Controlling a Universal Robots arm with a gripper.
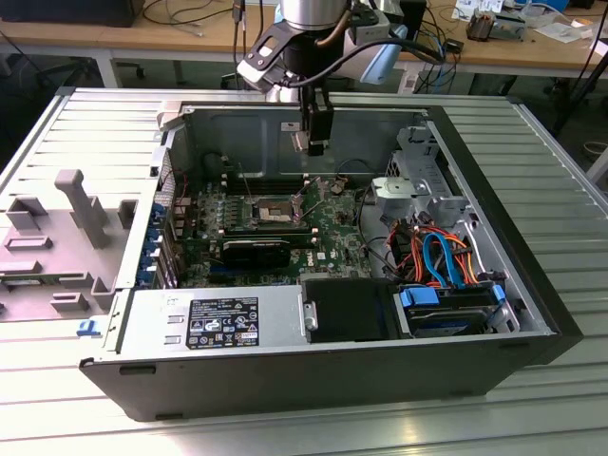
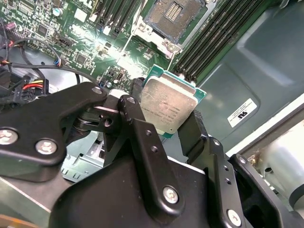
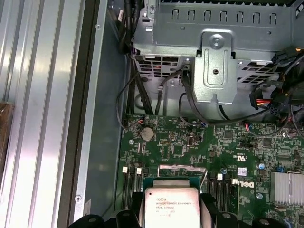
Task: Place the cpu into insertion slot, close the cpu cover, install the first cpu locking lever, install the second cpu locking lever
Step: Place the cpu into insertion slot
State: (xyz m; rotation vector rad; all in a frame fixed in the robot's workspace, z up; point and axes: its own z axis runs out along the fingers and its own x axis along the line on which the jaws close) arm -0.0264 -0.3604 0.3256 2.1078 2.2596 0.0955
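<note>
One of four steps in hand: end effector (image 1: 316, 142) clamps the cpu (image 2: 168, 107) well above the insertion slot (image 2: 175, 16); seating needs square alignment.

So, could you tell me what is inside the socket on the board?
Nothing sits in the socket: only its dark, gold-tinted centre shows. The chip is clamped in the gripper, clear of it. Part of the socket lies outside the second wrist view.
</note>
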